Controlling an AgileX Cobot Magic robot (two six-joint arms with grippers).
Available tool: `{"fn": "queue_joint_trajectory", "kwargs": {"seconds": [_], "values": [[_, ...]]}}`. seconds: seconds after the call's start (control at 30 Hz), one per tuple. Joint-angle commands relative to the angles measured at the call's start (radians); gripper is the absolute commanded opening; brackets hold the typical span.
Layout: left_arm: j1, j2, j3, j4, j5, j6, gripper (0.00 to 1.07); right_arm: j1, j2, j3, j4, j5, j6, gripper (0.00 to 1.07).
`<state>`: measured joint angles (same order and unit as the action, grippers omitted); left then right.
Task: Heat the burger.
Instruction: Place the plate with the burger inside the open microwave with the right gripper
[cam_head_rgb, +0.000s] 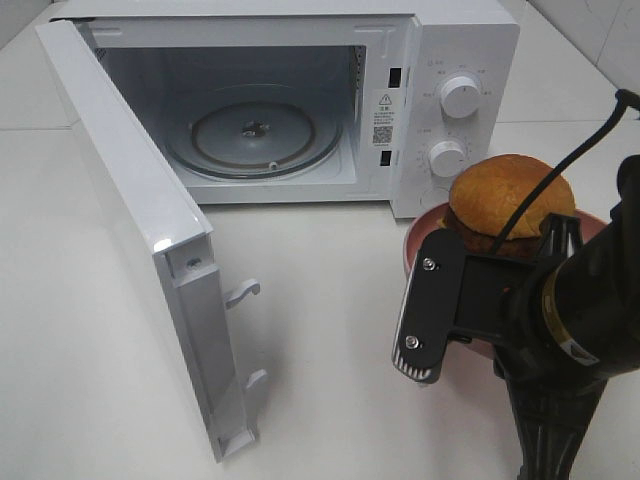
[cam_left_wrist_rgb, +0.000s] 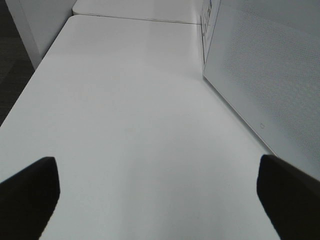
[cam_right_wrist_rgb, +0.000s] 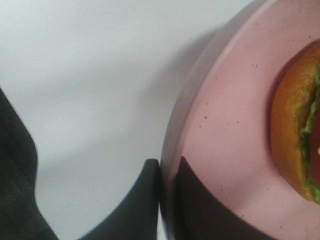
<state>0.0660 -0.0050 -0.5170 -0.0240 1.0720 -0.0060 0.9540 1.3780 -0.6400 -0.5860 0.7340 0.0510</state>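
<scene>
1 burger (cam_head_rgb: 510, 200) on pink plate (cam_right_wrist_rgb: 225, 125) | microwave (cam_head_rgb: 440, 60) open, glass tray (cam_head_rgb: 252, 135) inside | R tool (cam_right_wrist_rgb: 167, 170) clamps plate rim | L tool (cam_left_wrist_rgb: 160, 200) wide

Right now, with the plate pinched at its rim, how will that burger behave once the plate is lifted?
The burger stands tall on the smooth pink plate, so it would probably slide or topple if the plate tilts. The right end effector pinches only one edge, so the far side may sag. Its stacked layers look soft and could shift.

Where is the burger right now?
In the exterior high view, right side, the burger sits on the pink plate just in front of the microwave's knobs.
</scene>
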Motion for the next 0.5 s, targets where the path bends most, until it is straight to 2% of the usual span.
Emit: {"fn": "queue_joint_trajectory", "kwargs": {"seconds": [0.03, 0.3, 0.5], "values": [[0.002, -0.012, 0.002, -0.005, -0.001, -0.003, 1.00, 0.005, -0.008, -0.001, -0.054, -0.052, -0.152, 0.02], [0.002, -0.012, 0.002, -0.005, -0.001, -0.003, 1.00, 0.002, -0.008, -0.001, -0.054, -0.124, -0.414, 0.02], [0.002, -0.012, 0.002, -0.005, -0.001, -0.003, 1.00, 0.002, -0.008, -0.001, -0.054, -0.177, -0.487, 0.01]]}}
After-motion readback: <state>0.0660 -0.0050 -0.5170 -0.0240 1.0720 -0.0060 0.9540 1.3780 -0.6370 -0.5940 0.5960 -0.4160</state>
